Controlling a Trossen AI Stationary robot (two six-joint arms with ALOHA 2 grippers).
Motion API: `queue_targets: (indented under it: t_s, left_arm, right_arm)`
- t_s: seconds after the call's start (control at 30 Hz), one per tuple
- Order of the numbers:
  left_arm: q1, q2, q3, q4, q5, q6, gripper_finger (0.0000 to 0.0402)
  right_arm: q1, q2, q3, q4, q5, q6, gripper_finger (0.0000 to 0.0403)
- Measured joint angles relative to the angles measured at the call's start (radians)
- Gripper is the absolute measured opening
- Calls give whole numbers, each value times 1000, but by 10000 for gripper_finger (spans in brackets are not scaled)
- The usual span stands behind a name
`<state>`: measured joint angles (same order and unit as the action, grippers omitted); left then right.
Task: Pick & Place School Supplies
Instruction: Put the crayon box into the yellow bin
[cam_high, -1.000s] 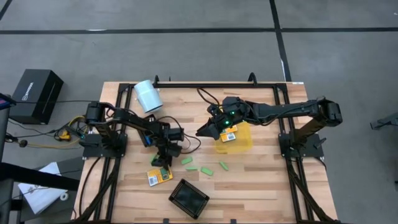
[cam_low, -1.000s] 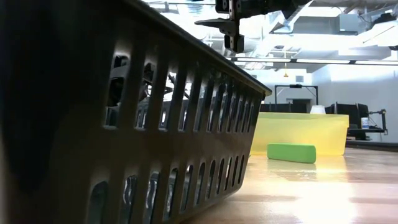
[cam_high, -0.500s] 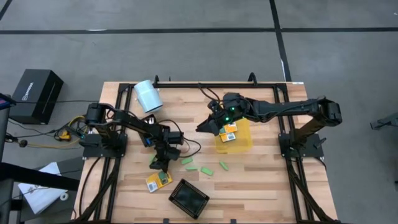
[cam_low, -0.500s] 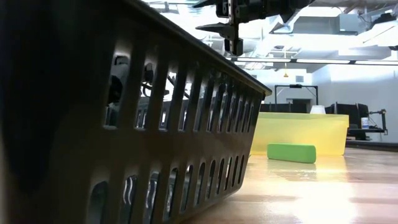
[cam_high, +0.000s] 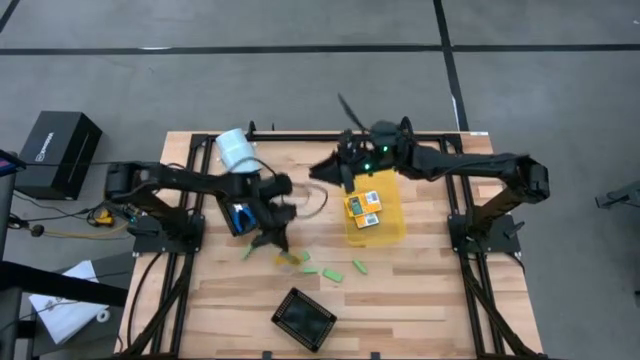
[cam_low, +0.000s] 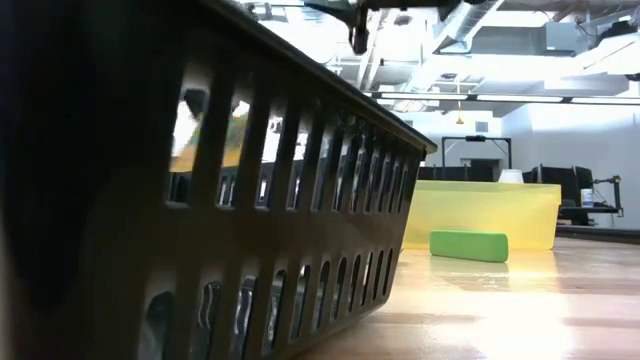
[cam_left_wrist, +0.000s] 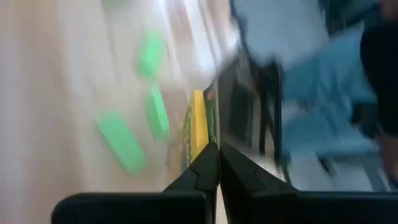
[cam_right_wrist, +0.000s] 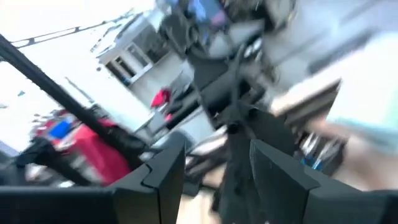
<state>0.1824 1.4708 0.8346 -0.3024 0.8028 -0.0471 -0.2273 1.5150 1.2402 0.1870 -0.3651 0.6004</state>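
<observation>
- High view: we see the yellow pack (cam_left_wrist: 198, 127) pinched edge-on in our left gripper (cam_left_wrist: 217, 163), its long axis running straight out from the shut fingertips, lifted above mid-table.
- Green pieces (cam_high: 333, 275) lie just beside, with bare wood around them.
- Two more packs (cam_high: 363, 208) lie in the yellow bin (cam_high: 393, 229).
- Our right gripper (cam_right_wrist: 211, 168), fingers apart and empty, hangs near the table's far edge.
- Black tray (cam_high: 303, 318) sits by the near edge.

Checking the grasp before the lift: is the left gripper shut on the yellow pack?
Shut on it. In the left wrist view the left gripper has its fingertips together, pinching the edge of the yellow pack.
</observation>
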Motion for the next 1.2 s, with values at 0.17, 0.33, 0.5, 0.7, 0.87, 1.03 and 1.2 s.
queue_targets:
  t_s: [0.17, 0.33, 0.5, 0.7, 0.87, 1.03, 1.2]
  left_arm:
    - [78, -103, 5, 235, -39, -187, 1]
    - [128, -137, 5, 414, -114, -300, 1]
    - [150, -90, 39, 501, -168, -336, 1]
    - [151, 60, 152, 572, -167, -333, 1]
    - [157, 225, 283, 637, -136, -352, 1]
    - [157, 378, 381, 636, -82, -382, 2]
    - [156, 500, 425, 642, -50, -418, 1]
  right_arm:
    - [-53, 0, 112, -3, 53, -109, 171]
    - [-104, 0, 196, -43, 55, -145, 171]
    - [-140, 0, 275, -73, 52, -184, 171]
    - [-172, 0, 354, -129, 55, -238, 171]
    - [-184, 0, 383, -162, 54, -245, 171]
    - [-181, 0, 384, -166, 53, -245, 171]
    - [-172, 0, 385, -168, 53, -244, 171]
